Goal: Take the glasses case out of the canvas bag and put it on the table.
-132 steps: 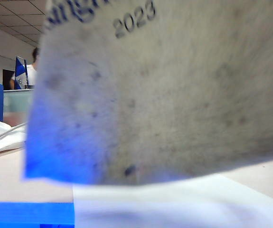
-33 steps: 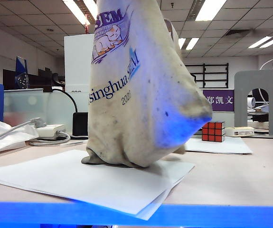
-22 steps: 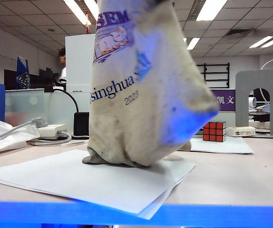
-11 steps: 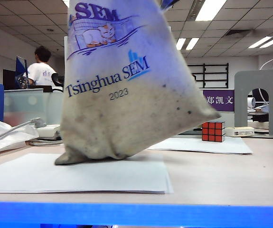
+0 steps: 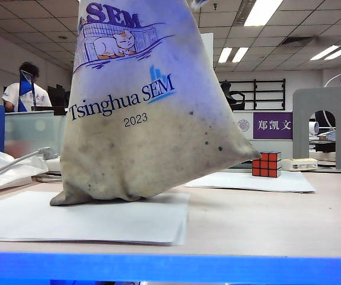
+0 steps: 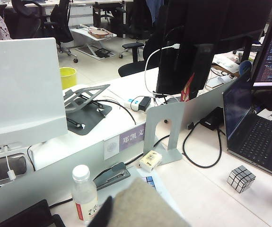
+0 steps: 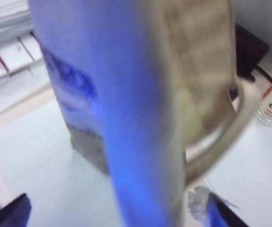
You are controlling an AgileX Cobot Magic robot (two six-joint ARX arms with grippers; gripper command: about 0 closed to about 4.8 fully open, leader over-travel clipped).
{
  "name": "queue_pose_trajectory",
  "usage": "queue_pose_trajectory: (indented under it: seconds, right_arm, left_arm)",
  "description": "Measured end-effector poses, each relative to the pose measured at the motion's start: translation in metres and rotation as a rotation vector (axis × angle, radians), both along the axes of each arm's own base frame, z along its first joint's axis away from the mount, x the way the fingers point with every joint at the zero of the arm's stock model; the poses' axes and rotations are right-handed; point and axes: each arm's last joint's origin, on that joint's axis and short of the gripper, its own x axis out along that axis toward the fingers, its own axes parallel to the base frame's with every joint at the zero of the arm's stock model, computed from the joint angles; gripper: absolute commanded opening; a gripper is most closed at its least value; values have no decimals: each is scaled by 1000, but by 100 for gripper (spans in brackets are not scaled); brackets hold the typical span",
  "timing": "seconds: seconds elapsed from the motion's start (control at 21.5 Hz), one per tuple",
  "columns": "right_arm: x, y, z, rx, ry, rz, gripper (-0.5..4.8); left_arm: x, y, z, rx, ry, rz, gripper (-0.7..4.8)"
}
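- Over the last second or so the canvas bag (image 5: 146, 107) has swung toward the left edge of the table (image 5: 265, 222) and kept its printed face to the exterior view; its foot now rests on the white paper sheets (image 5: 81, 217) near the front-left corner, top held out of frame.
- The left gripper is barely in view: the left wrist view shows only a dark tip beside a fold of the bag's cloth (image 6: 140, 208). Its fingers read as pressed together, and I judge they pinch the top of the bag, though the contact itself is hidden.
- The glasses case is not visible in any view. By my reading it lies inside the bag, probably in the bulging lower right corner that juts toward the Rubik's cube (image 5: 267, 164); its long axis cannot be told.
- The right gripper (image 7: 112, 213) hangs just beside the bag's side, facing the cloth and a beige strap handle (image 7: 221, 142); its fingers are spread wide and empty.
- The right arm is the free one, so the reach is its job, and the mouth of the bag lies above those fingers, so I expect them to need to rise and enter from the top.
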Motion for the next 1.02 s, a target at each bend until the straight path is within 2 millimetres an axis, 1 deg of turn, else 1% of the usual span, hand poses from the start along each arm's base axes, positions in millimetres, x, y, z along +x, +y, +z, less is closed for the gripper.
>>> queue_pose_trajectory:
  seconds: [0.09,0.14,0.19,0.23,0.28,0.33,0.37,0.42,0.46,0.51,0.56,0.7,0.74,0.79,0.84,0.88,0.93,0.98,1.02]
  right_arm:
    - [12,2,-2,35,-17,5,479]
    - [15,2,-3,51,-15,9,454]
    - [19,7,-6,75,6,18,390]
    - [21,11,-9,77,23,27,269]
    - [23,15,-16,77,64,52,258]
    - [23,16,-18,80,80,69,245]
    - [22,16,-19,98,101,109,211]
    - [21,17,-17,111,105,126,100]
    - [18,21,-16,126,111,157,37]
    - [16,22,-16,130,114,172,-8]
    - [14,24,-16,130,119,188,-7]
    - [14,17,-18,55,94,207,-7]
    - [13,9,-17,20,90,212,-7]
    - [12,0,-14,2,91,203,-7]
    - [11,-10,-9,4,81,183,-7]
    - [11,-17,-6,4,78,169,-7]
    - [8,-27,-3,-5,78,153,-7]
    - [1,-38,-2,-38,110,140,-7]
    - [-1,-42,-2,-50,114,138,-7]
  left_arm:
    - [-3,1,2,-3,-4,-1,26]
    - [-5,2,3,-5,-8,-7,26]
    - [-7,3,4,-9,-10,-15,26]
    - [-7,3,4,-10,-9,-20,26]
    - [-7,2,4,-10,-7,-25,26]
    - [-7,2,3,-9,-5,-25,26]
    - [-7,2,3,-7,-2,-24,26]
    - [-7,2,3,-8,-4,-22,26]
    - [-7,2,4,-10,-8,-21,26]
    - [-6,2,4,-10,-9,-22,26]
    - [-7,2,4,-7,-11,-24,26]
    - [-7,2,3,22,-30,-23,28]
    - [-6,3,2,49,-43,9,60]
    - [-4,7,2,75,-57,57,155]
    - [0,17,2,80,-57,113,229]
    - [3,23,2,82,-58,139,346]
    - [5,30,3,81,-64,179,400]
    - [4,35,9,61,-114,212,409]
    - [1,38,13,53,-132,222,409]
